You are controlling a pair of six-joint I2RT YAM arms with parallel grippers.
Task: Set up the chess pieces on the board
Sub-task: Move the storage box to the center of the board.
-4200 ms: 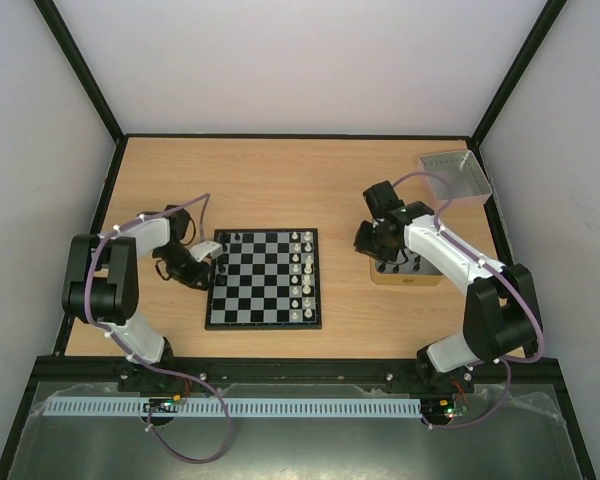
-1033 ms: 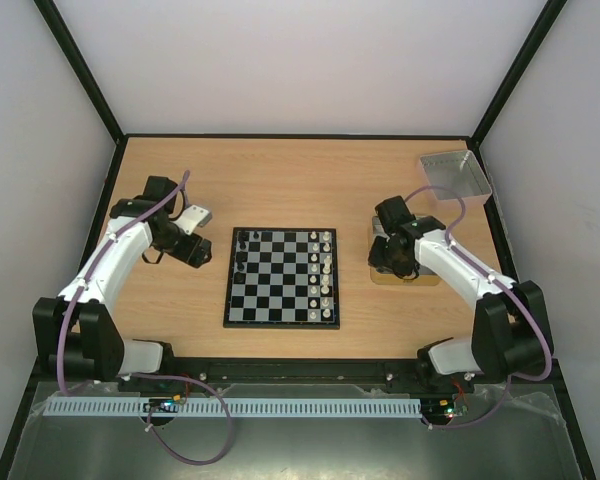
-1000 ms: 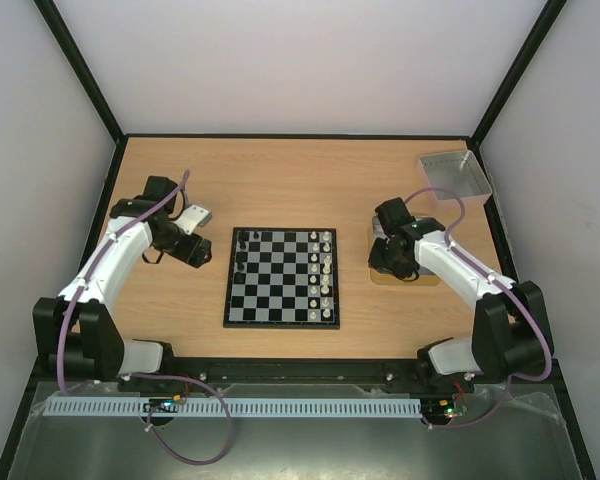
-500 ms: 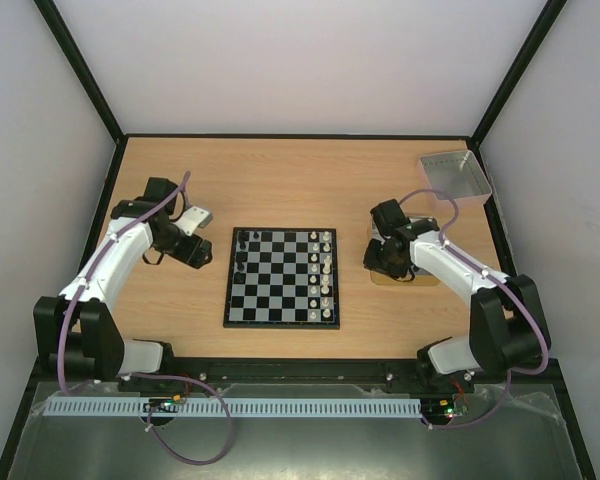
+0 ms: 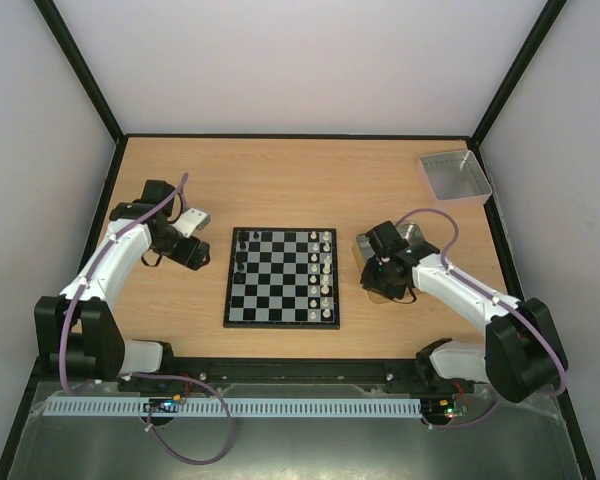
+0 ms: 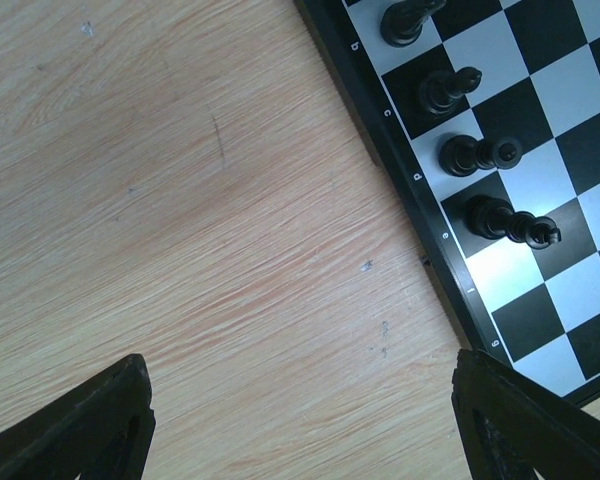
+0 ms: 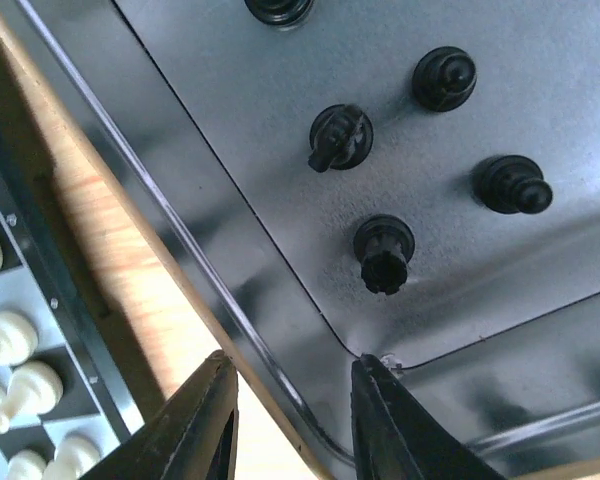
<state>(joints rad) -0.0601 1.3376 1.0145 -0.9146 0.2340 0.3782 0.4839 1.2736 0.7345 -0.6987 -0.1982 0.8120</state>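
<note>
While the left hand hangs over the streaky pale-wood worktop, I see its dark matte fingers spread wide, gripping nothing. Just beside it lies the small square chessboard with glossy black and silver-grey checks and a thin black rim. Four turned black chess pieces stand along the board's left edge, and two rows of cream chess pieces line its right side.

The right hand hovers over a corner of the square tin with a dark, finely pebbled inside, its fingers a little apart with the tin's rim between them. Five round-based black figures are in view in the tin, each standing apart from the others. The clear grey plastic tray sits at the far right corner; I cannot tell what it holds.

Compared with half a second ago, the right hand has shifted closer to the board and toward the arm bases. The left hand has barely moved.
</note>
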